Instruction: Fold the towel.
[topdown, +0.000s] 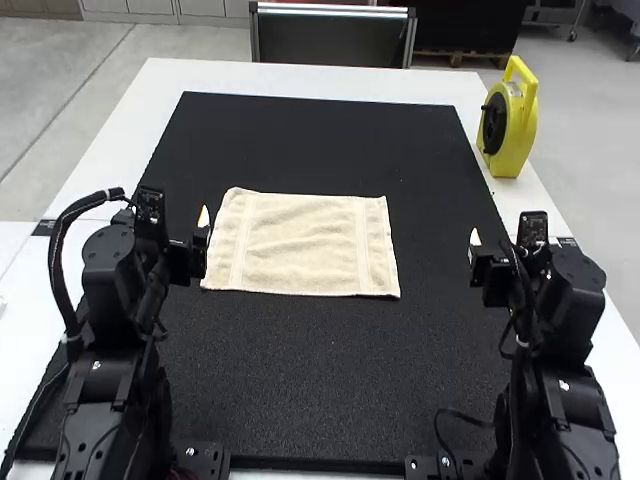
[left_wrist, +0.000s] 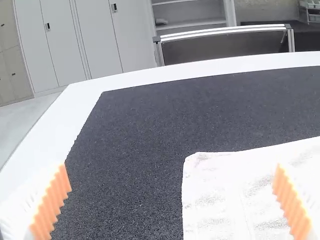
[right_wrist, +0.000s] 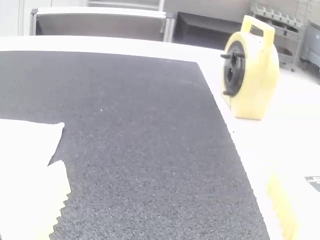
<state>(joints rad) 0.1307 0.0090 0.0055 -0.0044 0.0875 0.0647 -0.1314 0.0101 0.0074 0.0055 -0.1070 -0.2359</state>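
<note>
The cream towel (topdown: 302, 243) lies spread flat on the black mat, left of the middle in the high view. My left gripper (topdown: 203, 238) is at the towel's left edge, above the mat. My right gripper (topdown: 477, 250) stands well to the right of the towel, over the mat's right side. In the left wrist view, the left gripper (left_wrist: 172, 205) is wide open, with a corner of the towel (left_wrist: 215, 195) beyond and between its fingers. The right wrist view has the right gripper (right_wrist: 170, 202) open with nothing held, and part of the towel (right_wrist: 25, 145) beyond one finger.
A black mat (topdown: 330, 400) covers most of the white table (topdown: 160, 85). A yellow cable reel (topdown: 515, 125) stands on the table's right edge, toward the back, off the mat.
</note>
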